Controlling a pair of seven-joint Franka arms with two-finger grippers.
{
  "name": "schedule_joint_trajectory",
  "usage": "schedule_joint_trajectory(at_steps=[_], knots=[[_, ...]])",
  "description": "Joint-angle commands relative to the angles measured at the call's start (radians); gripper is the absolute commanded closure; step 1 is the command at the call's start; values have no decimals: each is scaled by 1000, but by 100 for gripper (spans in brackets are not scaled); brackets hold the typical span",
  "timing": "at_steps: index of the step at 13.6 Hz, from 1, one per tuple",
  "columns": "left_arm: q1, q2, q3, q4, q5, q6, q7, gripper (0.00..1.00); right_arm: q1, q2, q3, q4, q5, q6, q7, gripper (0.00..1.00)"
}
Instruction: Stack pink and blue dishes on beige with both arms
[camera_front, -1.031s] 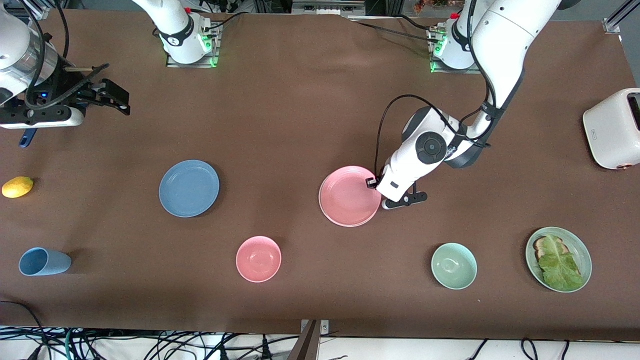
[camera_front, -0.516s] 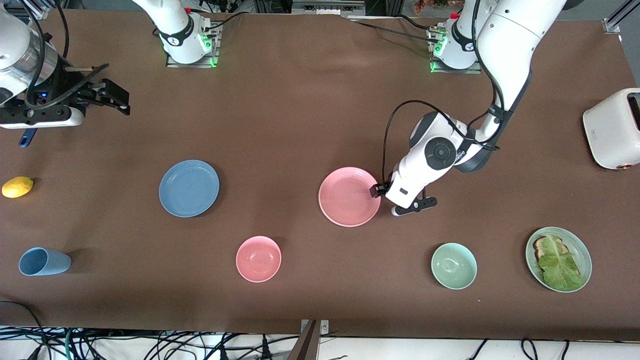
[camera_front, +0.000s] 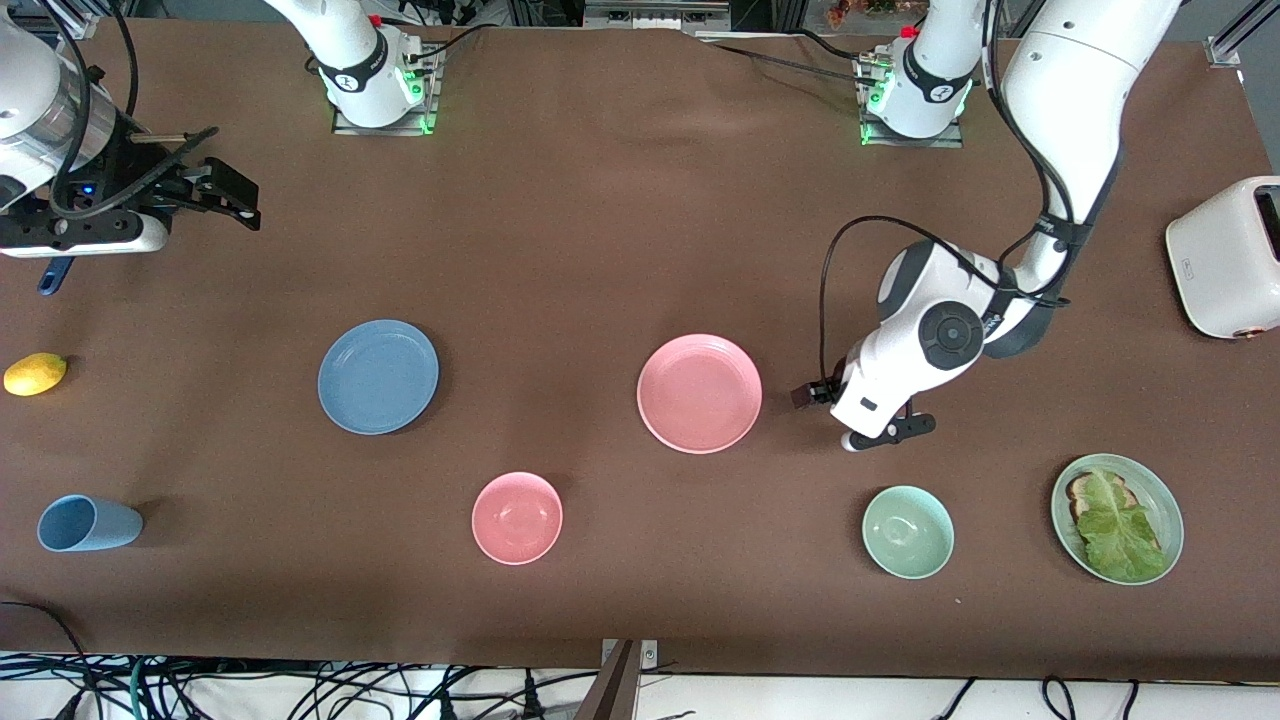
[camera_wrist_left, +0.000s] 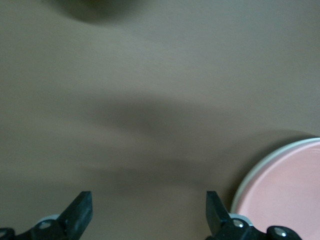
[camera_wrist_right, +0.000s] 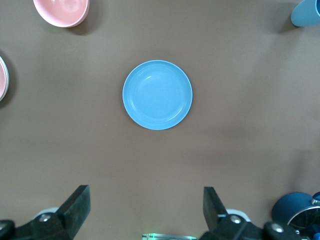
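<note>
The pink plate (camera_front: 699, 393) lies flat mid-table. In the left wrist view the same pink plate (camera_wrist_left: 287, 195) shows a pale cream edge (camera_wrist_left: 248, 175) under its rim, which looks like the beige plate; from the front the beige is hidden beneath the pink. The blue plate (camera_front: 378, 377) (camera_wrist_right: 157, 95) lies alone toward the right arm's end. My left gripper (camera_front: 838, 408) (camera_wrist_left: 148, 200) is open and empty, low over bare cloth beside the pink plate. My right gripper (camera_front: 228, 195) (camera_wrist_right: 146, 195) waits open, high over the table near the right arm's end.
A pink bowl (camera_front: 517, 517), a light blue cup (camera_front: 88, 523) and a pale green bowl (camera_front: 907, 531) sit nearer the camera. A green plate (camera_front: 1168, 505) carries toast and lettuce. A lemon (camera_front: 35, 373) and a white toaster (camera_front: 1225, 255) stand at the table's ends.
My left gripper opened and let go of the pink plate's rim, then drew away toward the left arm's end. The plate settled flat. The right arm has not moved.
</note>
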Motion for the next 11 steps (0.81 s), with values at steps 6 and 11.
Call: schedule_joint_trajectory(at_steps=[6, 11], knots=[[230, -122, -15, -1, 16, -250, 356, 0, -3, -10, 1, 8, 17, -11, 13, 0], [332, -200, -17, 4, 13, -356, 478, 0, -3, -10, 0, 8, 16, -9, 11, 0]])
